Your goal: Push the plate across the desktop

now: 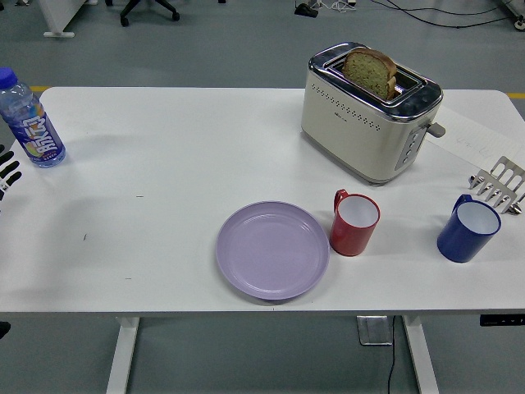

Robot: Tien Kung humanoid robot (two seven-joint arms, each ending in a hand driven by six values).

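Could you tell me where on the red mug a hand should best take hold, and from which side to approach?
I would grip the red mug around its body, coming from the right or the near side. It stands upright, its small handle points to the far left, and the purple plate sits close on its left. To its right the table is bare as far as the blue mug.

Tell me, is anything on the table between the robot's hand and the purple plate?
No. Only bare table lies between the left hand at the left edge and the purple plate. The water bottle stands farther back.
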